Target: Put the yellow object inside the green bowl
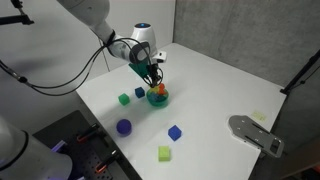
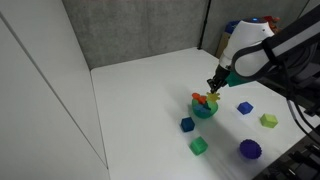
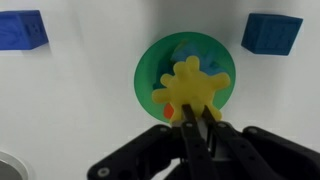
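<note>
With the gripper (image 3: 197, 113) clamped on the yellow object (image 3: 188, 88), hovers right over the green bowl (image 3: 150, 62) on the white table (image 1: 220, 90), near a blue cube (image 3: 271, 33).

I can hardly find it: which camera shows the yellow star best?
The wrist view: the star sits large in the middle, over the bowl, between the fingers. In the first exterior view it is too small to make out.
</note>
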You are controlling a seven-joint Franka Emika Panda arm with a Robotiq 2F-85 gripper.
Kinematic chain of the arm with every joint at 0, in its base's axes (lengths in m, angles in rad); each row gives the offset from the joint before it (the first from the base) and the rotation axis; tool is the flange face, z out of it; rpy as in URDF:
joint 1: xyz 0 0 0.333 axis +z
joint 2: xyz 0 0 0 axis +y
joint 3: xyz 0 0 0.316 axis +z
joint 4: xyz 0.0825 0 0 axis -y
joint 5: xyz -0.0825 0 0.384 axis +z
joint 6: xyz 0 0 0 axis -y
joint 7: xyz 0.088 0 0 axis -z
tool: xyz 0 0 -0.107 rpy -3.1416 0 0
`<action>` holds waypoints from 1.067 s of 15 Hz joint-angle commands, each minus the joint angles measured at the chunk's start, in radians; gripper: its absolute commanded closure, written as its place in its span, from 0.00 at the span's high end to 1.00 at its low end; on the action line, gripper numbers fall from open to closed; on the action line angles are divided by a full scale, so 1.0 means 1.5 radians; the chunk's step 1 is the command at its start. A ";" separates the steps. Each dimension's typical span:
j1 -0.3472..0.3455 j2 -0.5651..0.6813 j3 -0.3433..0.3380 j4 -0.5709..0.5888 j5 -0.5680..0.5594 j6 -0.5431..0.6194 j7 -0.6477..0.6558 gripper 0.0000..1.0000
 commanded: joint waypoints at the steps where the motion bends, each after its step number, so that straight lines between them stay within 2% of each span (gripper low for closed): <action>1: -0.001 0.019 0.024 0.027 -0.004 -0.019 0.012 0.03; 11: 0.014 0.103 0.009 0.068 -0.013 0.007 0.025 0.04; 12: 0.013 0.105 0.010 0.070 -0.010 0.004 0.023 0.06; 13: 0.012 0.104 0.010 0.071 -0.008 0.002 0.022 0.34; 14: 0.011 0.098 0.012 0.069 -0.006 -0.002 0.020 0.36; 16: 0.010 0.079 0.016 0.064 -0.003 -0.015 0.017 0.50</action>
